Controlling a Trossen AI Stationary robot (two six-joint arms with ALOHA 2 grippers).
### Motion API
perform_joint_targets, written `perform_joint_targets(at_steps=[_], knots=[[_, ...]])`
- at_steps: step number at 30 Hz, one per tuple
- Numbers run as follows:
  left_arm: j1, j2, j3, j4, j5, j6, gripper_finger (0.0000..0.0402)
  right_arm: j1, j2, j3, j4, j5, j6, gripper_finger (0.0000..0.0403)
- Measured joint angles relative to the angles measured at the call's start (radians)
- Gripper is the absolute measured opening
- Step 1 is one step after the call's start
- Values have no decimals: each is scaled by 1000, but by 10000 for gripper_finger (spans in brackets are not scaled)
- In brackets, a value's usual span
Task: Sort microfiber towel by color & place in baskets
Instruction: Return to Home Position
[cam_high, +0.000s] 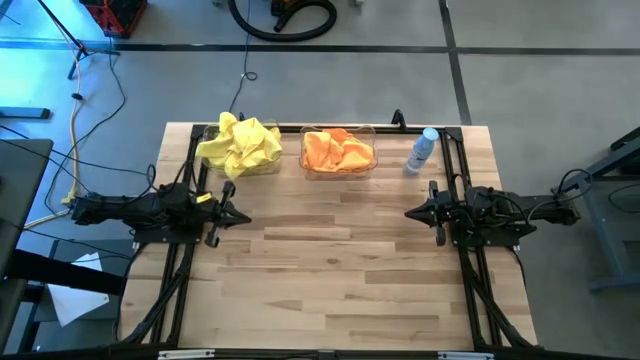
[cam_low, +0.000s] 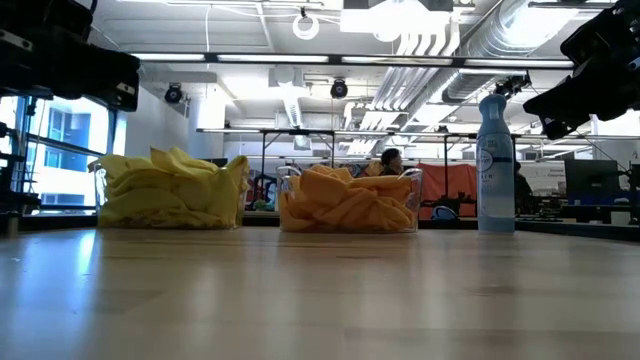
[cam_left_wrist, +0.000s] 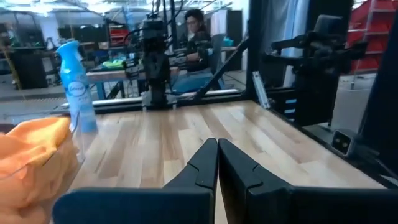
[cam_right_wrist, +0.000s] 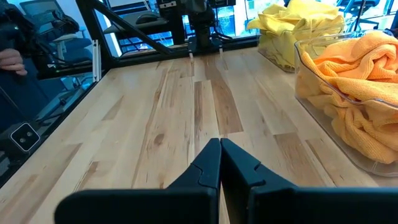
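Yellow towels fill the left clear basket at the table's far edge, heaped above its rim. Orange towels fill the right clear basket beside it; both also show in the low view as yellow towels and orange towels. My left gripper hovers over the table's left side, shut and holding nothing. My right gripper hovers over the right side, shut and holding nothing. In the right wrist view the orange towels and yellow towels lie ahead of the shut fingers.
A pale spray bottle with a blue top stands right of the orange basket. Black frame rails run along the table's left, right and far sides. Bare wood spans the middle and near part. A person sits beyond the table.
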Motion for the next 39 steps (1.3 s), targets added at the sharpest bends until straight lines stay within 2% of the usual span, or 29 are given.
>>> perform_joint_targets(at_steps=[5, 8, 39], knots=[[0, 0, 0, -25, -126, -47, 1, 0, 0, 0, -1, 0, 0, 0], [0, 0, 0, -25, -163, -95, 1, 0, 0, 0, -2, 1, 0, 0], [0, 0, 0, -26, -163, -99, 1, 0, 0, 0, -2, -3, 0, 0]])
